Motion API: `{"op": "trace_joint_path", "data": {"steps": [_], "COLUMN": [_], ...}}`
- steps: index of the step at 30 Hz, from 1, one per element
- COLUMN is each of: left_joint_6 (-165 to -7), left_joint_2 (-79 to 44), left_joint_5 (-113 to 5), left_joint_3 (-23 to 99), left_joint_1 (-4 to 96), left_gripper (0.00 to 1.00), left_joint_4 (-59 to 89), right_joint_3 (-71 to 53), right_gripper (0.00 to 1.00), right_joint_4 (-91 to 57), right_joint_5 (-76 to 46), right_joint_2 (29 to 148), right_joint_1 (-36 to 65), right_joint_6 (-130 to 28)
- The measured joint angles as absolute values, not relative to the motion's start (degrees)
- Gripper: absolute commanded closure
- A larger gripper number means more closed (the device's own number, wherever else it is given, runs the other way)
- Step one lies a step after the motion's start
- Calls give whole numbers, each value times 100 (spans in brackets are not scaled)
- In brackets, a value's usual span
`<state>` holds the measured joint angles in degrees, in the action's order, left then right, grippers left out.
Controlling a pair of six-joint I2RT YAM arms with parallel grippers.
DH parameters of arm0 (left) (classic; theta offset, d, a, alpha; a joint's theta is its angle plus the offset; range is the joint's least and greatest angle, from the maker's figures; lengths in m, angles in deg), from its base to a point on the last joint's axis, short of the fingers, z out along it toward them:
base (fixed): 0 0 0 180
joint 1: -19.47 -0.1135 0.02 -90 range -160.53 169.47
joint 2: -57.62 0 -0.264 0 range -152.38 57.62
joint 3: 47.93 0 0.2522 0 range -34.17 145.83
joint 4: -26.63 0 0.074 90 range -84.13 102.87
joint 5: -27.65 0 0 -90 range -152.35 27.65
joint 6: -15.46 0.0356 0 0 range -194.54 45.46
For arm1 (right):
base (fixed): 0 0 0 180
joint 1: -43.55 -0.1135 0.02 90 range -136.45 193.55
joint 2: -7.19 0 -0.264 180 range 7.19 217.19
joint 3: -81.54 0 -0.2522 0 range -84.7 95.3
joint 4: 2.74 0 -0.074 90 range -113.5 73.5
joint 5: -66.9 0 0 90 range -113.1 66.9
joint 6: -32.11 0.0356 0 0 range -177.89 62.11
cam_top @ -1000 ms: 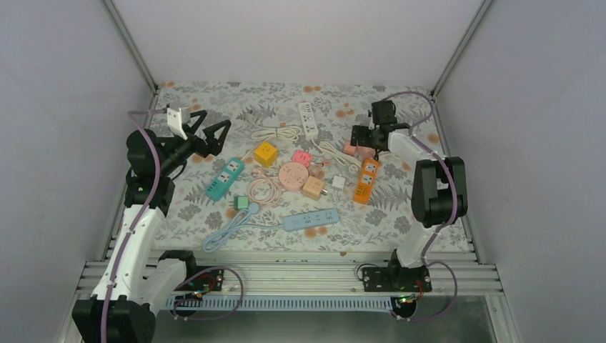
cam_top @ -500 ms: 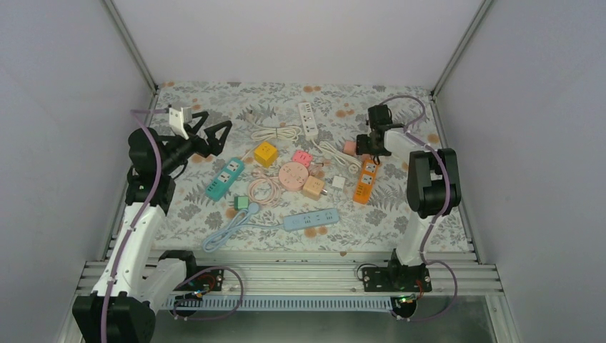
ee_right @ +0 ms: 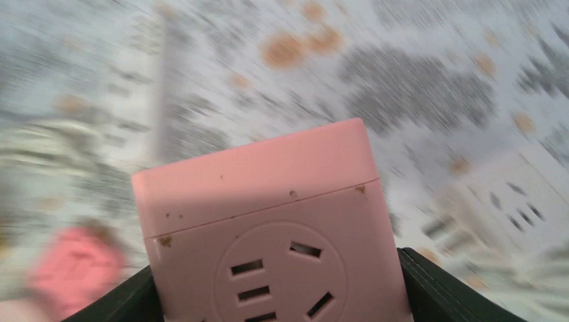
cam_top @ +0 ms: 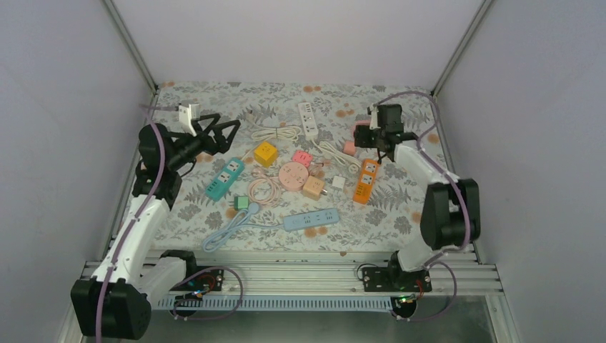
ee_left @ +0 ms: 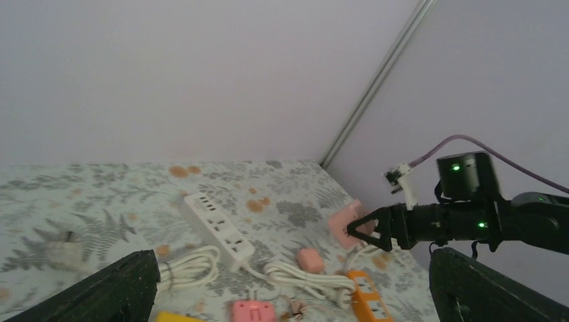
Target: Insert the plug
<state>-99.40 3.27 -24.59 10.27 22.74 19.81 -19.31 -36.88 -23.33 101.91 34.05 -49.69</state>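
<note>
My right gripper (cam_top: 366,133) is shut on a pink cube socket (ee_right: 268,221) and holds it off the table at the back right. Its socket face fills the right wrist view, between the black fingers (ee_right: 436,288). The cube also shows in the left wrist view (ee_left: 343,225) and in the top view (cam_top: 361,124). A small pink plug (cam_top: 349,147) lies on the cloth below it, on a white cord (ee_left: 315,275). My left gripper (cam_top: 223,133) is open, empty and raised at the left, facing across the table.
On the flowered cloth lie a white power strip (cam_top: 308,118), a yellow cube (cam_top: 266,153), a teal strip (cam_top: 224,179), a round pink socket (cam_top: 292,174), an orange strip (cam_top: 366,180), a blue strip (cam_top: 310,219) and a green plug (cam_top: 241,204). Walls stand close on three sides.
My right gripper has lifted with the pink cube socket, and its arm has swung outward to the right. My left gripper has moved a little to the right, still open.
</note>
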Motion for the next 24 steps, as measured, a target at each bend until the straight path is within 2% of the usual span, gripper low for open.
{"op": "trace_joint_path", "data": {"steps": [5,14,19,24], "left_joint_6": [-10423,-10751,-10994,-11081], "left_joint_2": [-114,-527,-733,-1061], "left_joint_5": [-2372,-2317,-2330,-2573], "left_joint_3": [1021,951,946,1001], "left_joint_1": [2648,3771,4329,4659], "left_gripper": [0,0,0,0], "left_joint_4": [2442,3238,3843,3884], "right_joint_3": [-2390,-3094,-3260,-3291], "right_gripper": [39,40,40,41], "right_joint_4": [-2691,-818,106,316], "right_joint_5": [-849,1956,2710,2607], "right_joint_2": [9057,8185,8038,7949], "right_joint_1": [3215,2802,2511,2210], "right_joint_6": [-4724,-2993,-1972,-1594]}}
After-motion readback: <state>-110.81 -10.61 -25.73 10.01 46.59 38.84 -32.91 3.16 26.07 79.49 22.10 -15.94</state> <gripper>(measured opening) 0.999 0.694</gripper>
